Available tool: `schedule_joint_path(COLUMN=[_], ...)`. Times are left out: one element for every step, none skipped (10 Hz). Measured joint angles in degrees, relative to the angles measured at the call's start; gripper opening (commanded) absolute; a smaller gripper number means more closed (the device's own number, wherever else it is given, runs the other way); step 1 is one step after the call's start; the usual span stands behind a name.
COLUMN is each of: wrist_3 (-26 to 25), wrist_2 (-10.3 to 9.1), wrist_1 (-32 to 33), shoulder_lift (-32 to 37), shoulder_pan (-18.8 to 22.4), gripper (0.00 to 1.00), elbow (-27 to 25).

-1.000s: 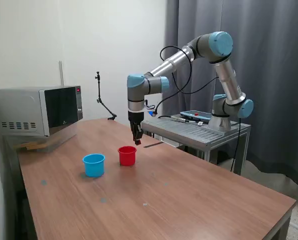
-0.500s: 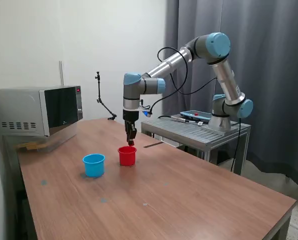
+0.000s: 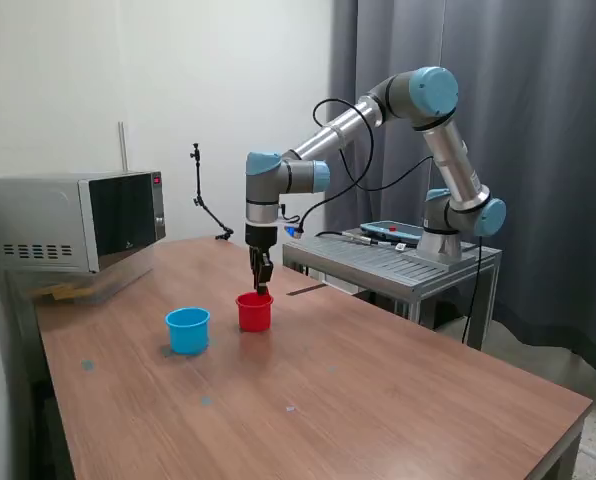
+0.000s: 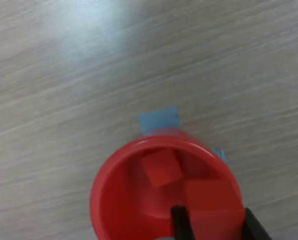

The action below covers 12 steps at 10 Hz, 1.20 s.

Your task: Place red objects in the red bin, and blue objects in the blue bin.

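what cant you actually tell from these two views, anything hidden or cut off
- Blue cubes: not visible in either view; inside of blue cup hidden by its wall in the exterior view.
- Gripper: cut off by the wrist view's edge; only the fingertips show, around a red cube.
- Red cup: its near rim is cut off too.

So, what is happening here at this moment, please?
The robot arm is sorting small cubes by colour. Its gripper hangs just above the red cup on the wooden table and holds a red cube between its fingers, over the cup's opening. Another red cube already lies inside the cup. The light blue cup stands beside it, on the exterior view's left; its inside cannot be seen.
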<state>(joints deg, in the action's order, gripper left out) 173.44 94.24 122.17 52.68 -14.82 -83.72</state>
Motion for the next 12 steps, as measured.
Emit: schedule_joint_path(wrist_3=[0.0, 0.0, 0.0, 0.1, 0.1, 0.1, 0.1, 0.1, 0.1, 0.1, 0.1, 0.1], wrist_2=[-0.01, -0.02, -0.02, -0.02, -0.02, -0.02, -0.02, -0.02, -0.02, -0.02, -0.02, -0.02], wrist_1=[0.0, 0.1, 0.1, 0.1, 0.1, 0.1, 0.1, 0.1, 0.1, 0.1, 0.1, 0.0], shoulder_lift=[-0.1, -0.2, -0.2, -0.2, -0.3, -0.3, -0.3, -0.3, -0.3, -0.3, -0.3, -0.3], shoulder_pan=[-0.2, -0.3, -0.4, -0.6, -0.7, -0.8, -0.8, -0.8, -0.8, -0.8, -0.8, -0.8], gripper=[0.00, 0.00, 0.00, 0.00, 0.00, 0.00, 0.00, 1.00, 1.00, 1.00, 1.00, 1.00], elbow=[0.0, 0.0, 0.0, 0.0, 0.0, 0.0, -0.1, -0.1, -0.2, -0.2, -0.2, -0.2])
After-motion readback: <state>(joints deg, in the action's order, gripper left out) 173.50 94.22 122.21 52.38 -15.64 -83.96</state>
